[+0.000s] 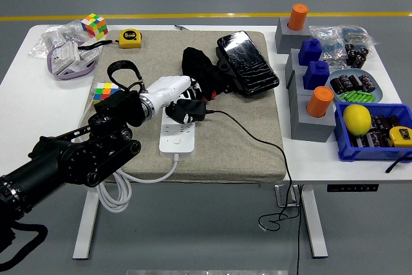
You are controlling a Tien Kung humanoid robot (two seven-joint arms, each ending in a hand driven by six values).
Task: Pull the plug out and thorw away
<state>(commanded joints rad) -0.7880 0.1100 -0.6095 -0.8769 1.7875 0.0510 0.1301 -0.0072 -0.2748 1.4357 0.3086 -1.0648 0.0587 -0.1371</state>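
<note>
Head view. Left hand [175,94]: white shell, dark fingers [185,109] curled down around the black plug [192,110], gripping it at the far end of the white power strip [177,137]. Whether the plug's pins are seated in the socket or lifted clear cannot be told from here. Wrist runs back left into a black forearm [77,152], which crosses the table's near left edge and leaves the picture at lower left. Right hand not seen.

Plug's black cord [257,138] trails right across the mat, drops over the near edge and hangs below the table. Power strip lies lengthwise on the mat; its white cable [138,177] curves left off the near end and loops under the table.

Surface: white table [19,101] covered in the middle by a tan cloth mat [238,152]. On the mat behind the hand, a heap of black fabric [199,66] and a black wrapped flat item [247,62]. Left of the arm, a colour cube [103,91]; a second cube [94,25] and a yellow tape measure [131,37] at the far left, beside a clear bag of parts [61,46]. Right side: grey stands with orange and blue pieces [311,88], blue bin [373,149] holding a lemon [356,119].

Room: grey floor, a yellow line [193,15] running across beyond the table.
</note>
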